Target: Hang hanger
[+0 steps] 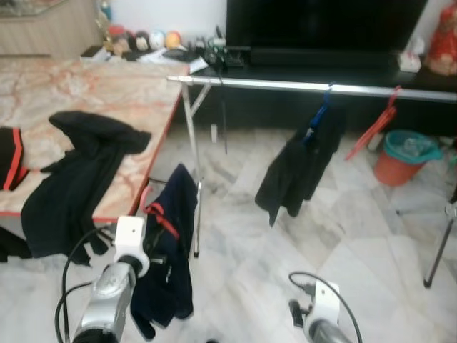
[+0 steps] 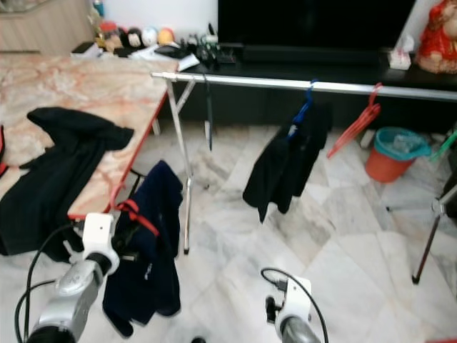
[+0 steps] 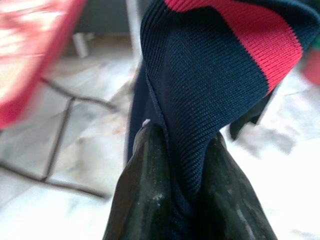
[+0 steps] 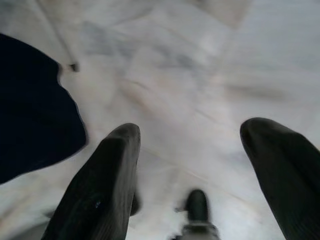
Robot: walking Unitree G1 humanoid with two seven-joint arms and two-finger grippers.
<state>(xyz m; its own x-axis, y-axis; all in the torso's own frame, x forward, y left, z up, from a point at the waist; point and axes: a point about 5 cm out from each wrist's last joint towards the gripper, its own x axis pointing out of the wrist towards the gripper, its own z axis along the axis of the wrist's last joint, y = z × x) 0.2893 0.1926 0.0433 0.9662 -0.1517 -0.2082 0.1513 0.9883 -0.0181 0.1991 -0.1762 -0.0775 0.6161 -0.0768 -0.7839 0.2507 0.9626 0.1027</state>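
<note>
A navy garment with a red band point(image 1: 168, 257) is clamped between the closed jaws of the left gripper point(image 3: 182, 150), held beside the desk point(image 1: 107, 93) and below the clothes rail point(image 1: 300, 86). The right gripper point(image 4: 200, 165) is held low over the marble floor point(image 1: 321, 229), jaws spread wide and empty.

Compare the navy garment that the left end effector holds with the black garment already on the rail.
The navy garment shows a red hanger and red trim; the black garment hangs on a blue one. The navy one is pinched in the left end effector, low beside the table; the black one hangs from the rail. Both droop, dark.
</note>
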